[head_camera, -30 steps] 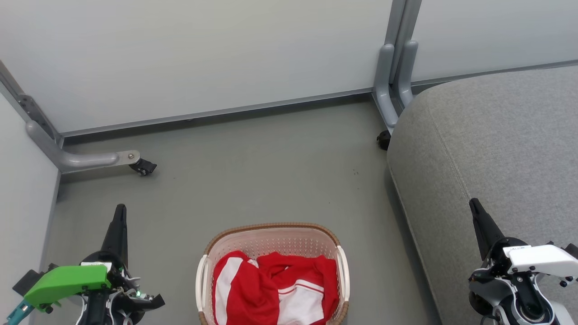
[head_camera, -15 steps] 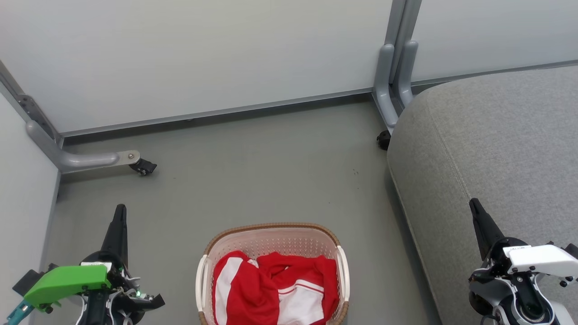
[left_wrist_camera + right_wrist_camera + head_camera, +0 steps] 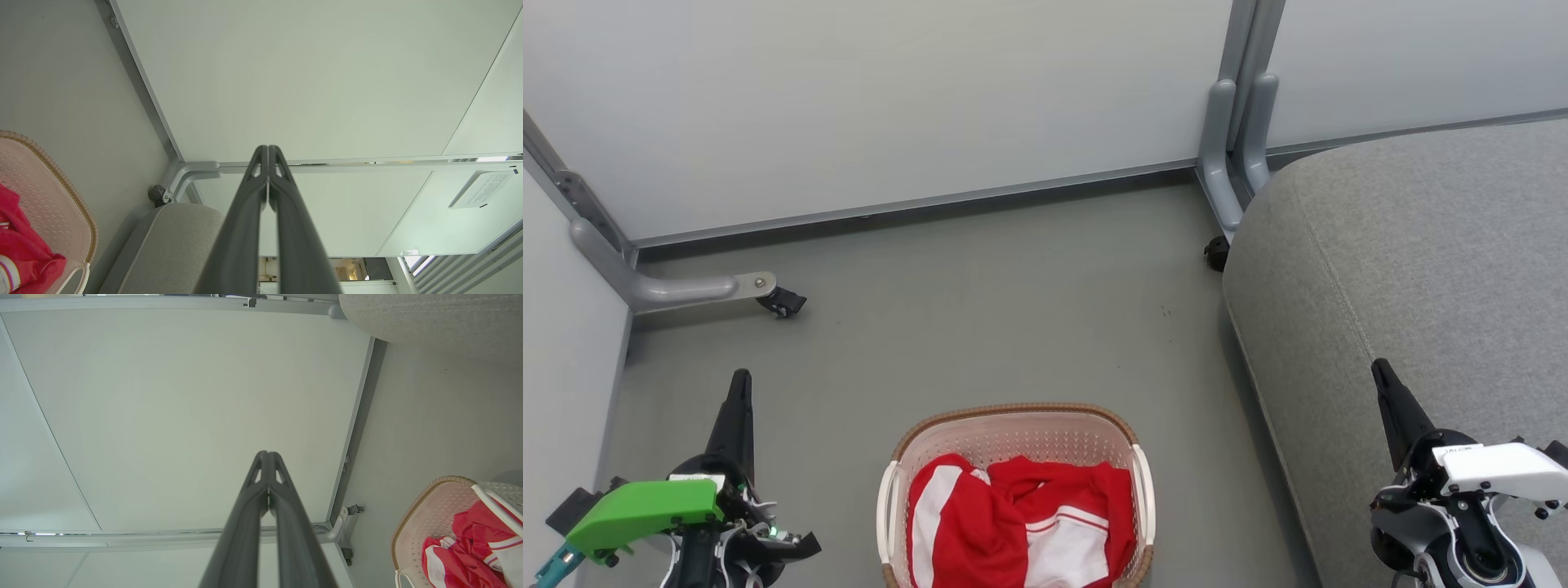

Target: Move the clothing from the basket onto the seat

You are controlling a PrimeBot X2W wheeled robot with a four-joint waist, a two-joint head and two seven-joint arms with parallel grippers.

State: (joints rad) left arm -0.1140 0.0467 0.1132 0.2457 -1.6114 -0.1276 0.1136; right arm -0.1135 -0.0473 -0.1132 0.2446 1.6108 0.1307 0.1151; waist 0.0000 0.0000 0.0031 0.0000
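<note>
The clothing point(image 3: 1005, 523) lay bunched in the basket point(image 3: 1013, 407) at 6 o'clock in the head view, the seat point(image 3: 1421, 245) at 3 o'clock. Left pincer point(image 3: 740, 377) and right pincer point(image 3: 1377, 366) were each pressed together, holding nothing. A wall notice point(image 3: 480, 188) carried print too small to read.

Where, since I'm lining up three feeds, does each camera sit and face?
Head view: on the head, looking forward and down at floor, basket and seat; left gripper and right gripper at the bottom corners.
Left wrist view: on the left wrist, looking along shut jaws toward the wall panel.
Right wrist view: on the right wrist, along shut jaws toward the wall panel.
Shared: all three show the basket and seat.
</note>
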